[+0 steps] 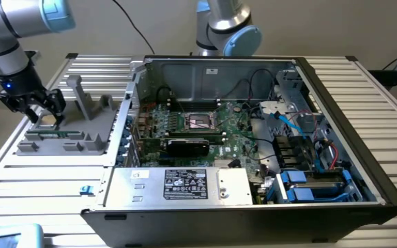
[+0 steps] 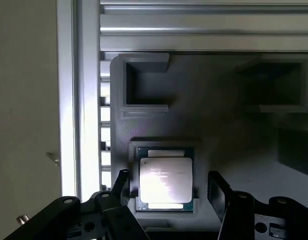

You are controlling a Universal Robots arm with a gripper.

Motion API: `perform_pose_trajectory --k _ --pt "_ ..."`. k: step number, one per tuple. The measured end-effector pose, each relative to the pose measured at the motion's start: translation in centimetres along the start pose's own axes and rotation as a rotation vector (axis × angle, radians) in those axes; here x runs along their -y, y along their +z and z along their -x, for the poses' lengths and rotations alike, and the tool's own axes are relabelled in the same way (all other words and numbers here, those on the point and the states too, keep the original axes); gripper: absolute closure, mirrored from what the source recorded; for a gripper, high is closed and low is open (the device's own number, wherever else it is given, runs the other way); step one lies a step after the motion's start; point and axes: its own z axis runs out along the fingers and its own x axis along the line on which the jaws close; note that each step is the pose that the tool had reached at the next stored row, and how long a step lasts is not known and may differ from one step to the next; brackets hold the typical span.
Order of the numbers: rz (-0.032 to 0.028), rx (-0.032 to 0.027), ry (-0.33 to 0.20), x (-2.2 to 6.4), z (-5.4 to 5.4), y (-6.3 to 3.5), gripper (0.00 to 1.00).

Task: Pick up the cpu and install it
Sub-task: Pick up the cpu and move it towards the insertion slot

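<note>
The gripper (image 1: 39,112) hung spread over the cpu (image 1: 47,120), which lay flat in a shallow pocket of the grey holder (image 1: 67,140) on the slatted table (image 1: 40,181). This was at the exterior view's left, well apart from the open case (image 1: 205,77). From the wrist, the two fingers (image 2: 122,181) stood either side of the cpu, one just beside the pocket's rim, the other a little farther off. Neither touched it, and nothing was held.

The cpu looked light, thin and stiff. Its silvery lid was likely smooth and slippery, and its underside probably delicate. On that judgement, the safe hold was on two opposite edges of the green rim, taken squarely with little force and kept level so it could not tilt or slide out. The pocket's raised rim hugged the cpu closely, leaving slim room for fingertips at its sides. Whether the rim was cut away there could not be told.

The holder's upright posts (image 1: 76,93) stood near the gripper on the exterior view's right, with the case wall just past them. The socket (image 1: 200,121) sat low on the board (image 1: 237,132) inside the case, hemmed by a black card (image 1: 188,145) and loose cables (image 1: 254,82), so clearance there looked tight.
</note>
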Motion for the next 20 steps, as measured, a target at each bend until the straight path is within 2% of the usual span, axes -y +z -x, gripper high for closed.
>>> perform_pose_trajectory --k 3,5,8,10,11,14,16,18,20 --pt "0.0022 -0.0128 0.001 0.00 0.03 0.04 0.26" --pt "0.0039 -0.0189 0.001 0.01 0.03 0.05 0.26" --pt "0.0041 -0.0189 0.001 0.02 0.11 0.06 0.26" --pt "0.0067 -0.0193 0.000 0.03 0.26 0.08 0.26" --pt "0.0084 -0.0201 0.001 0.02 0.27 0.08 0.26" --pt "0.0087 -0.0234 0.001 0.02 0.27 0.16 0.26" --pt "0.0058 -0.0271 0.001 0.03 0.27 0.24 0.26" --pt "0.0028 -0.0274 0.001 0.04 0.27 0.35 0.26" --pt "0.0026 -0.0277 0.001 0.03 0.27 0.36 0.26"
